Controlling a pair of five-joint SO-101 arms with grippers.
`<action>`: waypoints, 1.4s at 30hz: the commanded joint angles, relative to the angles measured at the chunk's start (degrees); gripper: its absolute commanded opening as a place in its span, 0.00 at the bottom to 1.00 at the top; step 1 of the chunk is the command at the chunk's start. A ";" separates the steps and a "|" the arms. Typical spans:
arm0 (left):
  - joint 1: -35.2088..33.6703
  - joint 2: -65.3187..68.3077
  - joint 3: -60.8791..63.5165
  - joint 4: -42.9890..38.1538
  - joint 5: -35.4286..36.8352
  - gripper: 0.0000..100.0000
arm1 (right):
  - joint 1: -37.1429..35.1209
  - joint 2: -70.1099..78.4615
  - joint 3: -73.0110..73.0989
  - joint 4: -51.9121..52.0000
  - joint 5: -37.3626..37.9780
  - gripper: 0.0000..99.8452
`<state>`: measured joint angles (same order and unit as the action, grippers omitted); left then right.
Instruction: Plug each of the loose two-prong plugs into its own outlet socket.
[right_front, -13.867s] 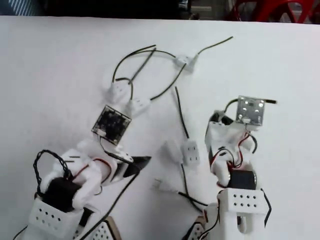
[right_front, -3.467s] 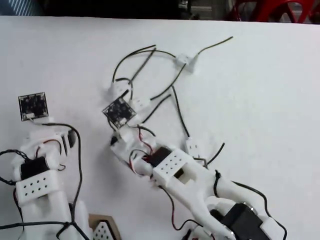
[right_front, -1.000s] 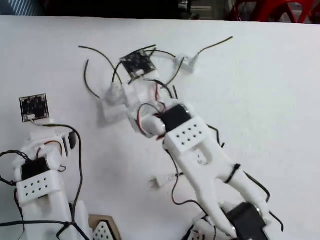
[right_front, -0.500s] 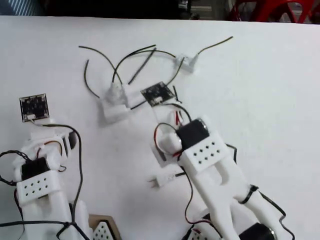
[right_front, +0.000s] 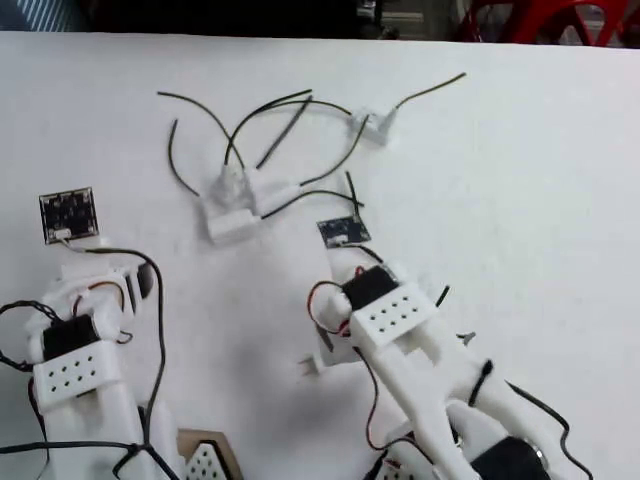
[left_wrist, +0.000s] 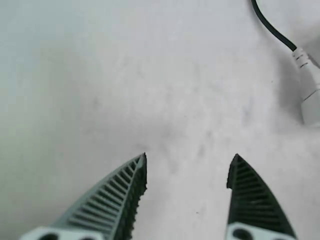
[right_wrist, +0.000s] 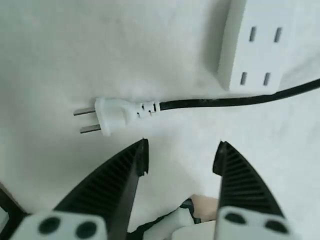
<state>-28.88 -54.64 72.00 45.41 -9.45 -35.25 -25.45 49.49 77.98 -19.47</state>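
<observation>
Left arm sits at the near left of the white table (right_front: 520, 200). Left gripper (left_wrist: 187, 167) hovers over bare tabletop, ribbed fingers (left_wrist: 131, 186) spread apart, nothing between them. A white moulded plug end on a black lead (left_wrist: 310, 90) lies off to one side of it, well clear of the fingers.

Centre, far side: cluster of white plug bodies and a white block (right_front: 235, 210), touching one another, black leads looping away. Cannot tell whether any prongs are seated. A further small white connector (right_front: 368, 125) lies beyond, apart from the cluster.

Right arm reaches in from the near right. Right gripper (right_wrist: 181, 152) has its jaws parted and empty. Just ahead of the fingertips lies a white two-prong plug (right_wrist: 112, 115), flat, both prongs bare. Its black cable (right_wrist: 225, 101) runs just beside a white plastic outlet block (right_wrist: 257, 45), slots facing up, unoccupied.
</observation>
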 joint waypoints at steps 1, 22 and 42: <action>-0.40 -1.89 -0.18 -1.23 0.00 0.26 | 0.04 5.85 -0.53 -3.38 -3.08 0.21; -0.40 -1.89 -0.18 -1.23 0.00 0.26 | 16.04 11.56 -1.58 -11.38 -7.82 0.21; -0.40 -1.89 -0.09 -1.14 0.00 0.26 | 15.87 22.81 -1.49 -14.64 -8.18 0.20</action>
<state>-28.88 -54.64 72.09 45.41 -9.45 -19.60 -5.32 48.53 64.09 -27.30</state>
